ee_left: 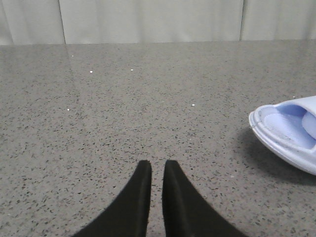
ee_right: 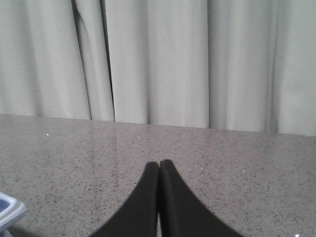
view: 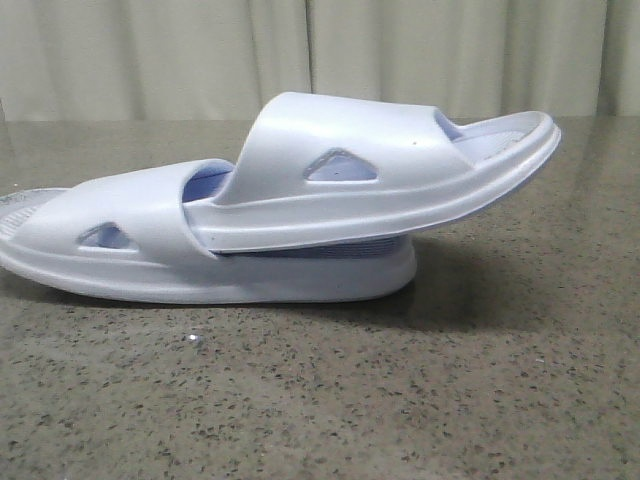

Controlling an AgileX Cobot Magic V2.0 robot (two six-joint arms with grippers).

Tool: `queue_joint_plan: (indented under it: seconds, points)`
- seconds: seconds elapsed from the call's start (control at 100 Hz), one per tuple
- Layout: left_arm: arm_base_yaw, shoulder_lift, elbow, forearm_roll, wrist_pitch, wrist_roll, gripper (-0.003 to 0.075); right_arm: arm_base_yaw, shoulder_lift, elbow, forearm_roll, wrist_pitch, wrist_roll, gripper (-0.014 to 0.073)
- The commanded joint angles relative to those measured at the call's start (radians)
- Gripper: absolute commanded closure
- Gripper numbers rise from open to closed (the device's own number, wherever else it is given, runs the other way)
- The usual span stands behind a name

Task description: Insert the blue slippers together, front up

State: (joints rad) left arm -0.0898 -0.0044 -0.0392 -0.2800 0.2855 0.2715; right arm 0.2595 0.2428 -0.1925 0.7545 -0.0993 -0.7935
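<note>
Two pale blue slippers lie nested on the speckled table in the front view. The lower slipper [view: 150, 255] rests flat. The upper slipper [view: 390, 165] has one end pushed under the lower one's strap and its other end tilted up to the right. Neither gripper shows in the front view. My left gripper [ee_left: 157, 165] is empty with its fingers nearly together, low over bare table, and one slipper end [ee_left: 289, 131] lies off to its side. My right gripper [ee_right: 159, 165] is shut and empty, with a slipper corner [ee_right: 9, 210] at the edge of its view.
The grey speckled tabletop [view: 320, 400] spreads all round the slippers. A pale curtain [view: 320, 50] hangs behind the table's far edge and also shows in the right wrist view [ee_right: 173, 59].
</note>
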Motion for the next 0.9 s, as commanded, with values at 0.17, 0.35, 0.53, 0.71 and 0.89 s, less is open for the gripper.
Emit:
queue_joint_plan:
  seconds: [0.17,0.35,0.53,0.71,0.89]
  points:
    - [-0.007,-0.028,0.043,0.003,-0.218,-0.017,0.0704,-0.008,0.004,-0.027,-0.002,-0.051,-0.012,0.0701]
    - [-0.007,-0.028,0.05,0.057,-0.222,-0.017,0.0704,-0.008,0.004,-0.027,-0.002,-0.051,-0.012,0.0701]
    - [-0.007,-0.028,0.05,0.067,-0.24,-0.017,0.0704,-0.008,0.004,-0.027,-0.002,-0.051,-0.012,0.0701]
    - [-0.007,-0.028,0.05,0.057,-0.24,-0.017,0.0704,-0.008,0.004,-0.027,-0.002,-0.051,-0.012,0.0701]
    - [-0.007,-0.028,0.05,0.057,-0.24,-0.017,0.0704,-0.008,0.004,-0.027,-0.002,-0.051,-0.012,0.0701]
